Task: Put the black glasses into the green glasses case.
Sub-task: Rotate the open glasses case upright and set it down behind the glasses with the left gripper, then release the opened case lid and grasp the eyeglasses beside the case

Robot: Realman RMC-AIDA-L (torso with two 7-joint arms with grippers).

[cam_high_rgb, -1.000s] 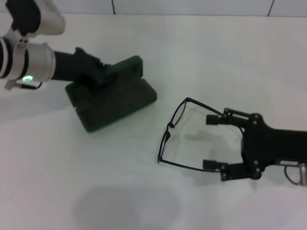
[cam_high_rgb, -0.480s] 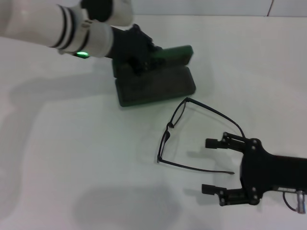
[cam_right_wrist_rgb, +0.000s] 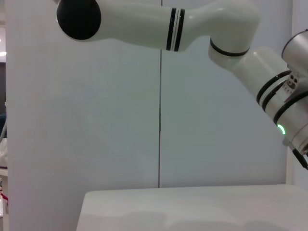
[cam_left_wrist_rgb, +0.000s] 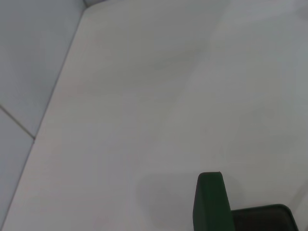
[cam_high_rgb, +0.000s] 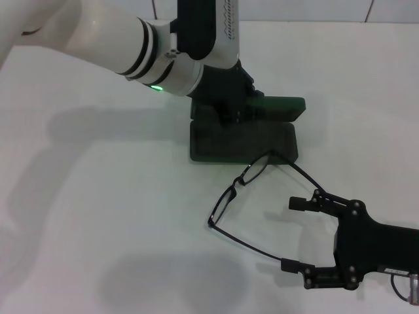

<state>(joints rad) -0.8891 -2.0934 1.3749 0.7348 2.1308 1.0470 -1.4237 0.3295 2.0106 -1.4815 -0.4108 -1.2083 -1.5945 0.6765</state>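
The green glasses case [cam_high_rgb: 242, 142] lies open at the table's middle, its lid [cam_high_rgb: 280, 108] standing up at the far side. My left gripper [cam_high_rgb: 230, 110] is shut on the case at its lid edge. The case's lid also shows in the left wrist view [cam_left_wrist_rgb: 209, 204]. The black glasses [cam_high_rgb: 238, 185] lie unfolded just in front of the case, one front corner touching it. Their temple arms point toward my right gripper [cam_high_rgb: 298, 235]. That gripper is open, with one finger beside each temple tip and nothing held.
The white table [cam_high_rgb: 98, 216] runs wide to the left and front. A tiled wall [cam_high_rgb: 294, 10] borders the far edge. My left arm [cam_high_rgb: 131, 39] reaches across the far left of the table and also shows in the right wrist view [cam_right_wrist_rgb: 192, 24].
My left gripper has dragged the case to the right, up against the glasses. My right gripper has drawn back toward the front edge. The glasses have turned slightly.
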